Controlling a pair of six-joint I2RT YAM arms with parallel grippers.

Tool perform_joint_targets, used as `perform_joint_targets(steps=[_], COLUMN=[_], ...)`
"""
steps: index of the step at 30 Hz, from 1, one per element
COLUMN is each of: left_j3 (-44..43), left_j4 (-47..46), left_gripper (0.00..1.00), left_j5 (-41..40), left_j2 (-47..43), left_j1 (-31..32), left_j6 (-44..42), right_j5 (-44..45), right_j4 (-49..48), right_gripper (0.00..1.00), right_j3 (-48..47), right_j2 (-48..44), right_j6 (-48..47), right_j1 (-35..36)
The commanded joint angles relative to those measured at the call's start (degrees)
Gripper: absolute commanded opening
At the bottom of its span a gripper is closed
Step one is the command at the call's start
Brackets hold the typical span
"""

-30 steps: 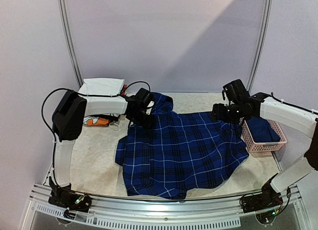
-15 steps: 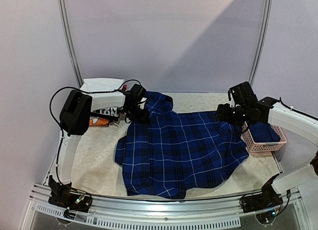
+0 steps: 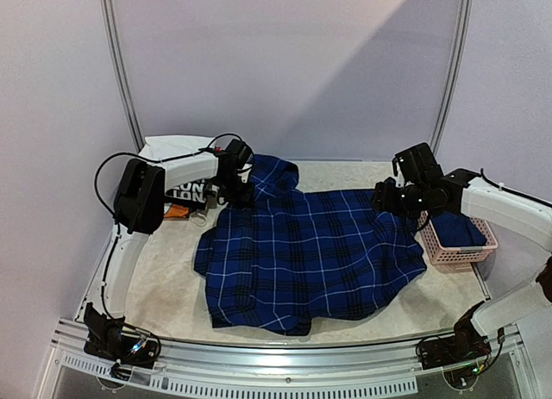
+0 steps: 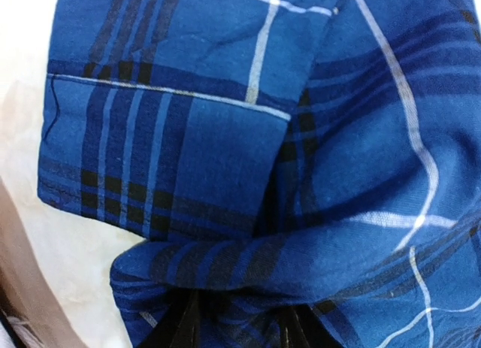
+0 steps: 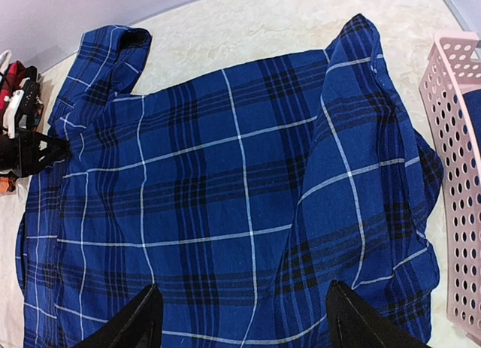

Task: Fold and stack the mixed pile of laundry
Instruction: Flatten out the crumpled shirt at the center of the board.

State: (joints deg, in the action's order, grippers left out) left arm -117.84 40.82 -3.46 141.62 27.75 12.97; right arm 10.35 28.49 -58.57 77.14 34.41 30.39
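Observation:
The dark-blue plaid shirt (image 3: 310, 252) lies spread across the middle of the table and fills the right wrist view (image 5: 225, 183). My left gripper (image 3: 231, 195) sits at the shirt's far left corner by the collar. In the left wrist view a bunched fold of plaid (image 4: 248, 265) is pinched between its black fingers, so my left gripper (image 4: 233, 329) is shut on the cloth. My right gripper (image 3: 384, 197) hovers over the shirt's far right edge, open, with only flat fabric below it (image 5: 248, 322). A navy garment (image 3: 457, 227) lies in the pink basket; its print is hidden.
The pink lattice basket (image 3: 448, 254) stands at the right table edge, also at the right of the wrist view (image 5: 451, 175). A white folded garment (image 3: 177, 147) and a black lettered one (image 3: 185, 192) lie at the back left, behind the left arm. Metal frame poles rise behind.
The left arm reached back to the shirt's far left corner and its jaws closed on the fabric. The shirt slid a little to the left. The right gripper stayed open.

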Motion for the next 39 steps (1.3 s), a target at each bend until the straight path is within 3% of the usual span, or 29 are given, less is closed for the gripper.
perform_joint_targets(steps=[1, 10, 14, 21, 30, 39], left_j3=[-6.15, -24.50, -26.59, -11.07, 6.91, 33.94], left_j4=[5.87, 11.25, 9.88, 1.85, -2.85, -8.27], left_gripper=[0.37, 0.37, 0.40, 0.61, 0.86, 0.91], left_j5=[-1.75, 0.92, 4.88, 4.70, -0.65, -9.71], left_j2=[4.60, 14.55, 14.69, 0.20, -18.47, -40.20], left_j1=[-2.69, -6.20, -6.20, -2.54, 2.32, 8.53], left_j6=[-1.54, -2.99, -3.51, -4.63, -3.04, 2.09], right_j5=[-0.42, 0.03, 0.51, 4.06, 7.36, 8.01], right_j4=[-1.33, -2.53, -1.97, 0.05, -0.03, -5.44], right_gripper=[0.75, 0.75, 0.75, 0.75, 0.71, 0.66], right_j3=[-2.04, -3.15, -5.07, -1.83, 15.32, 20.41], right_j2=[1.10, 4.01, 6.63, 4.37, -6.09, -3.71], right_j6=[-0.48, -1.23, -1.62, 0.96, 9.17, 11.65], right_j1=[0.47, 0.42, 0.45, 0.66, 0.99, 0.84])
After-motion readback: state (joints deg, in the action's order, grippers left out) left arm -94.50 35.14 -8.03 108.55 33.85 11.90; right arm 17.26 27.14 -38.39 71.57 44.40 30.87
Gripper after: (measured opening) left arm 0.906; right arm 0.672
